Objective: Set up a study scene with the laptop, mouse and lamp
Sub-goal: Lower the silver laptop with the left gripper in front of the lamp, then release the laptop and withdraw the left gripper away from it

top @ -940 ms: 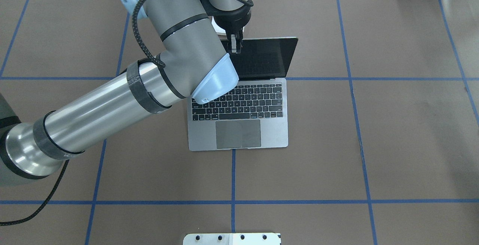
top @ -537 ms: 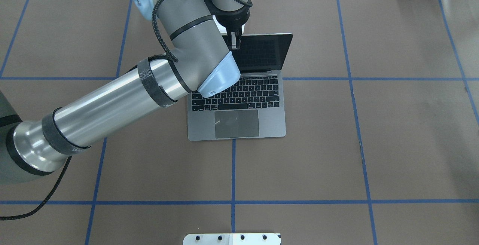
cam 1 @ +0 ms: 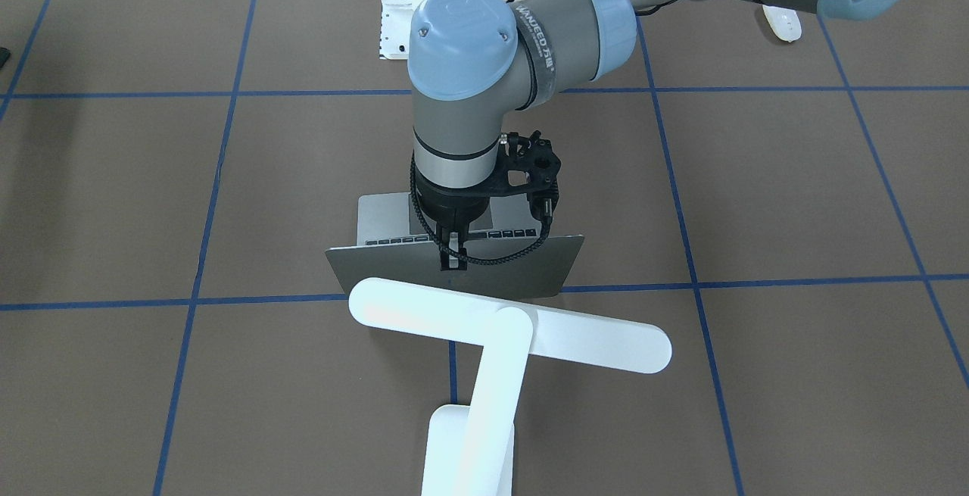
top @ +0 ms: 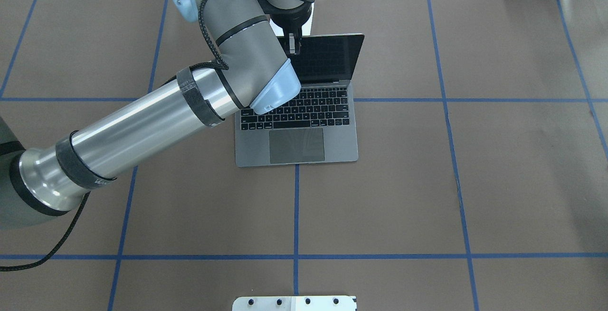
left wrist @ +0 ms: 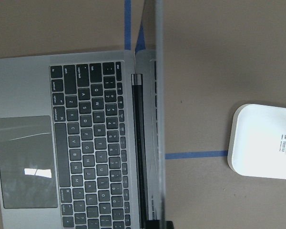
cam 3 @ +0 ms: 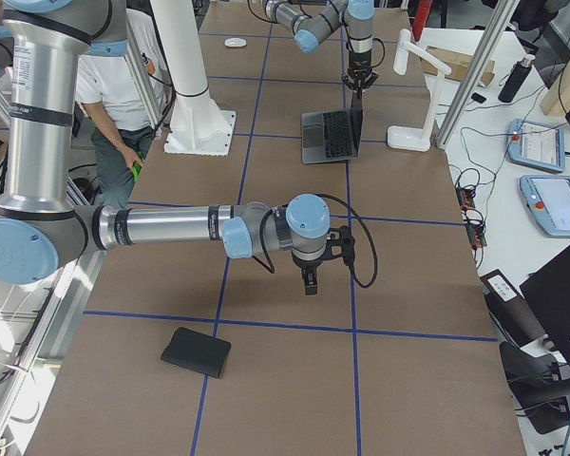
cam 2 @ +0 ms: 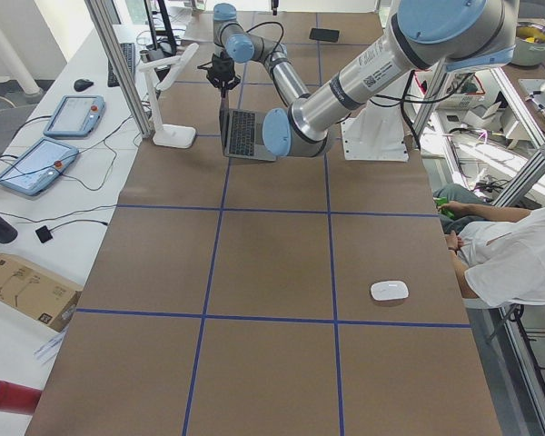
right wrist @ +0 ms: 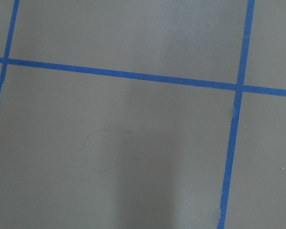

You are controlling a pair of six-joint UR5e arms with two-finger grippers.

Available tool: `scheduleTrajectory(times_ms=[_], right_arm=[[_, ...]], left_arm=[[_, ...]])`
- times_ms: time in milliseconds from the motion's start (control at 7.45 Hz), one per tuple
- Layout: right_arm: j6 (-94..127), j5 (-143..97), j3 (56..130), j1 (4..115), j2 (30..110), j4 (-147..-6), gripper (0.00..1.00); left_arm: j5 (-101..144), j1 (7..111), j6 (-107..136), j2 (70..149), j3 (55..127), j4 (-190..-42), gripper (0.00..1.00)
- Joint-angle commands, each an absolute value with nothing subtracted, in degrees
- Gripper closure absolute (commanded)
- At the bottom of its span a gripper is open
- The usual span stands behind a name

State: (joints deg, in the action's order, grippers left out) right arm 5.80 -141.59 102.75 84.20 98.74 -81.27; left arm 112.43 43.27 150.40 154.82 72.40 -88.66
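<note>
Space-grey metal laptop point(top: 304, 152) sits open on my brown desk point(top: 498, 183), across the middle blue tape line point(top: 295, 216), keyboard and trackpad toward the robot, lid raised close to upright. My left claw point(top: 291, 45) comes straight down on the lid's top edge, at about its middle, and its fingers are clamped together on that edge; the left wrist view looks right down the thin lid with the keys to one side. The white lamp point(cam 1: 507, 329) stands just behind the lid on the operators' side, its flat bar head lying across above the desk, near the lid, contact unclear, its base point(left wrist: 262, 143) apart from the laptop. The white mouse point(cam 2: 389, 291) lies well apart from the laptop, toward the desk's left end on the robot's side, near a seated person point(cam 2: 518, 259). My right claw point(cam 3: 309, 282) hangs over bare desk far from all that; apart or together, cannot tell. A black mat point(cam 3: 196, 351) lies near it.
</note>
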Motion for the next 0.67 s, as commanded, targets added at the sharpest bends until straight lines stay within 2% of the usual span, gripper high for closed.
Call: scheduleTrajectory(times_ms=[0, 403, 537], right_arm=[[5.8, -141.6, 102.0, 84.2, 98.4, -81.2, 0.0], [5.8, -141.6, 102.0, 84.2, 98.3, -81.2, 0.0], [5.8, -141.6, 102.0, 84.2, 98.3, -81.3, 0.0]], left_arm=[[111.9, 43.4, 150.4, 155.1, 71.4, -89.8, 1.0], [111.9, 43.8, 150.2, 155.0, 71.2, -89.8, 1.0], [111.9, 43.9, 149.2, 155.0, 71.2, -89.8, 0.56]])
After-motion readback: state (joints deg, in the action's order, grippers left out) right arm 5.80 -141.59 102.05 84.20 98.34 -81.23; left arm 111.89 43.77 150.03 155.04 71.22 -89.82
